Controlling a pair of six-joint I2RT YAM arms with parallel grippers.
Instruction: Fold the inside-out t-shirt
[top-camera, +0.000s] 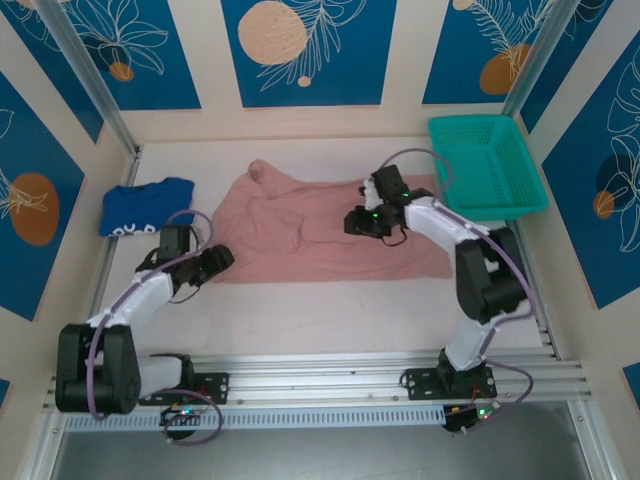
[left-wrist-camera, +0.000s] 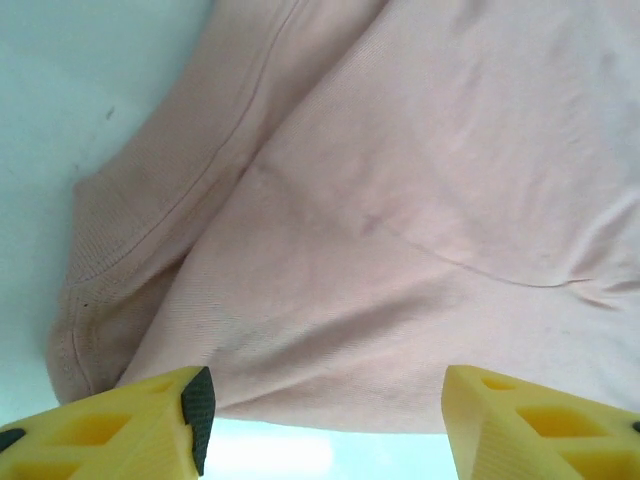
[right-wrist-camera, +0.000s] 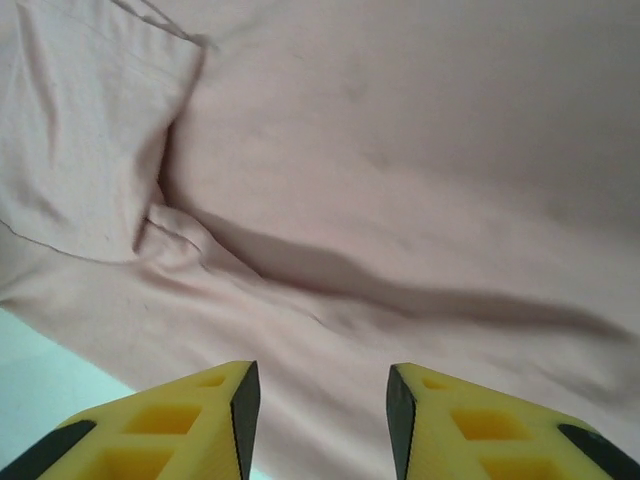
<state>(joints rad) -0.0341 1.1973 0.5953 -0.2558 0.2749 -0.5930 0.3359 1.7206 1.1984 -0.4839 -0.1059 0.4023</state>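
Left end effector (left-wrist-camera: 325, 405) released at t-shirt (top-camera: 300, 240) edge, right end effector (right-wrist-camera: 320, 405) released (empty) above its folds.

White table (top-camera: 330, 310) in front of me: the dusty-pink t-shirt (top-camera: 320, 235) lies spread and wrinkled at centre; a folded blue garment (top-camera: 145, 205) rests at left; a teal basket (top-camera: 470, 120) stands at right.

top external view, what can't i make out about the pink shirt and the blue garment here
- Dusty-pink cotton t-shirt: in the top view the right arm covers its upper right part and hides the cloth beneath.
- Same shirt, both wrist views: it runs past the frame edges, so its outline is cut off.
- Royal-blue folded garment, top view: the white lettering is too small to read and cut off at the lower fold.
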